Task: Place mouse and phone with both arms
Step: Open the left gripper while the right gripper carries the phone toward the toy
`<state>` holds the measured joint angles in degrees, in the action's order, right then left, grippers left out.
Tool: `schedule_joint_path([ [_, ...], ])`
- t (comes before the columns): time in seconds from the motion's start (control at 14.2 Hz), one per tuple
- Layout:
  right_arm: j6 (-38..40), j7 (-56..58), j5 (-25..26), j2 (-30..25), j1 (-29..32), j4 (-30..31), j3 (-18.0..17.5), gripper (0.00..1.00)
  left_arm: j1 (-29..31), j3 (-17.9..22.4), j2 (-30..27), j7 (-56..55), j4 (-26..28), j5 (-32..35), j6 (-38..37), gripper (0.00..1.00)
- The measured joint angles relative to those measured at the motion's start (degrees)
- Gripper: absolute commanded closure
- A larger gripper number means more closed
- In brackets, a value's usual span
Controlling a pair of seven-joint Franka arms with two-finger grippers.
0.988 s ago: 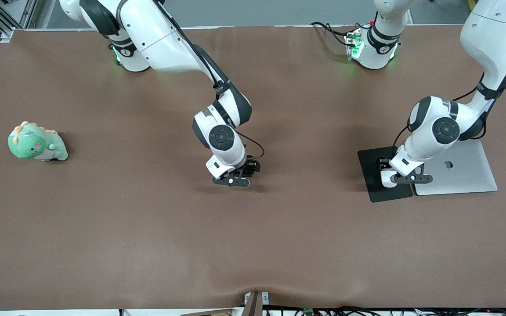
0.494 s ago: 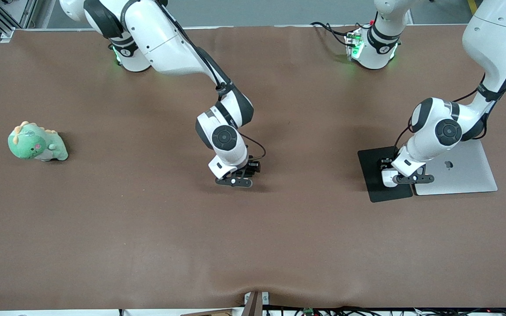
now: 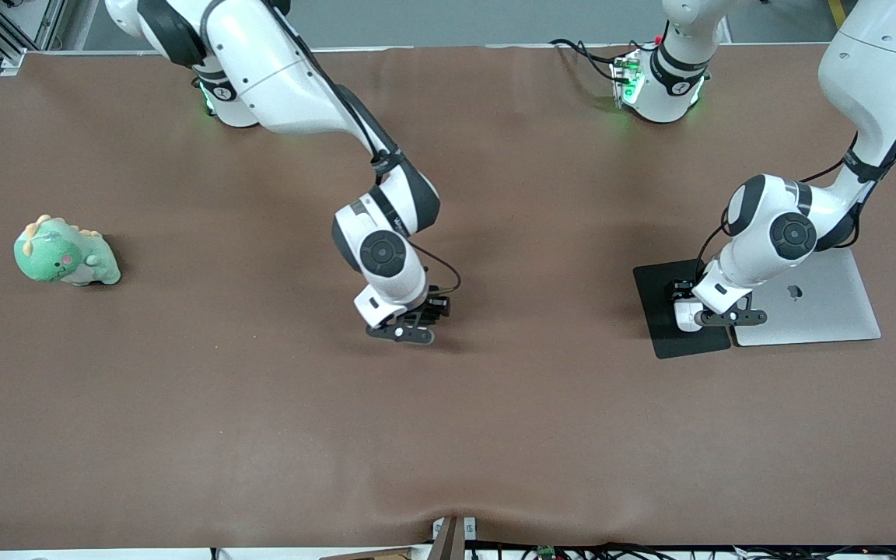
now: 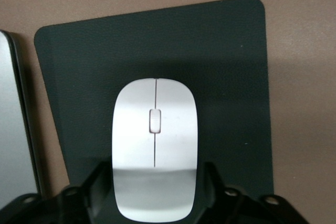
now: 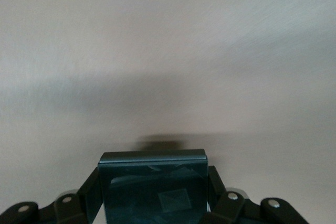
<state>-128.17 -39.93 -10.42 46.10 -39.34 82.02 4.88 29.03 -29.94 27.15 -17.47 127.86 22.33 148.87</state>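
Two grippers, phone and mouse

In the front view a green toy [image 3: 65, 253] sits at the table's [image 3: 261, 428] nine o'clock. The right gripper [image 3: 409, 330] hangs low over the table's middle, pinching the phone [image 5: 152, 187] between pressed-in fingers [image 5: 86, 198]. At three o'clock the left gripper [image 3: 720, 317] is down at the black pad [image 3: 662, 295], straddling the mouse [image 4: 155, 150], which is on the pad at about its middle; whether it grips the mouse or stands loose cannot be told. The closed laptop [image 3: 821, 303] lies at the pad's three o'clock, just beside it.
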Motion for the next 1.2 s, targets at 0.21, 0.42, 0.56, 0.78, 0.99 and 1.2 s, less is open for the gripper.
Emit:
schedule_joint_path([
  [0.21, 8.8, 2.1, 0.0, -5.0, 6.1, -0.4, 0.2, 1.0, 0.1, -0.3, -0.4, 0.1, -0.5, 0.0, 0.6, 0.0],
  [0.42, 16.3, 7.9, 0.3, -9.5, 12.7, -0.3, 0.3, 1.0, 0.2, -2.3, -3.6, 0.1, -1.3, 0.0, 0.4, 0.0],
  [0.56, 20.8, 14.1, 0.4, -11.6, 17.0, -0.1, 0.4, 1.0, 0.2, -3.4, -6.9, 0.1, -2.8, 0.0, -2.8, 0.0],
  [0.78, 23.7, 22.2, 0.4, -13.9, 22.9, 1.5, 0.4, 1.0, 0.3, -6.7, -10.5, 0.0, -11.3, 0.0, -20.2, 0.0],
  [0.99, 23.7, 28.7, 1.3, -15.7, 26.9, 4.0, 0.5, 1.0, 0.3, -10.5, -12.0, 0.0, -24.4, -4.0, -41.1, 0.0],
  [1.2, 23.2, 36.6, 2.9, -16.4, 32.4, 6.2, 0.5, 1.0, 0.4, -11.3, -12.2, 2.1, -34.6, -8.0, -53.3, 0.0],
])
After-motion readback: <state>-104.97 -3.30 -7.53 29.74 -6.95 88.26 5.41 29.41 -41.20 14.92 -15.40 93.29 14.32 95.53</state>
